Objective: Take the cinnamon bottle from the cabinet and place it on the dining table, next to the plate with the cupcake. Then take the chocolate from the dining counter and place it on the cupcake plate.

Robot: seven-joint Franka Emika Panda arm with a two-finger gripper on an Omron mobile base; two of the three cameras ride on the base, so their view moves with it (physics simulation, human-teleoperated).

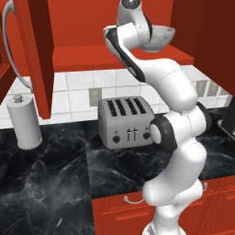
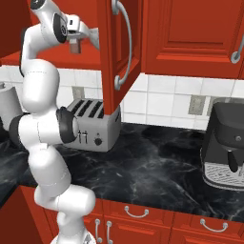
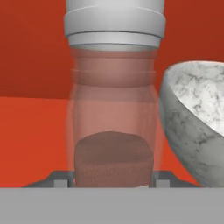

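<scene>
Reaching up into the open upper cabinet (image 1: 82, 27), the hand (image 3: 113, 180) has its two fingertips (image 3: 61, 180) set against either side of the cinnamon bottle (image 3: 113, 109), low on the glass, so it is clenched on the bottle. In the hand view the bottle stands upright on the red cabinet shelf (image 3: 30, 140), clear-walled, with brown powder in its lower part and a pale grey cap on top. Just beside it, on the right of that view, sits a marbled grey bowl (image 3: 192, 122); whether bowl and bottle touch cannot be told. In the right base view the bottle (image 2: 75, 45) shows as a small brown shape at the end of the hand (image 2: 78, 40), close to the edge of the open cabinet door (image 2: 116, 52).

Below, on the black marble tabletop (image 1: 46, 183), a silver four-slot toaster (image 1: 125, 121) stands against the tiled wall. A white paper towel roll stands well apart to its left, and a dark coffee machine (image 2: 224, 147) sits far to the right.
</scene>
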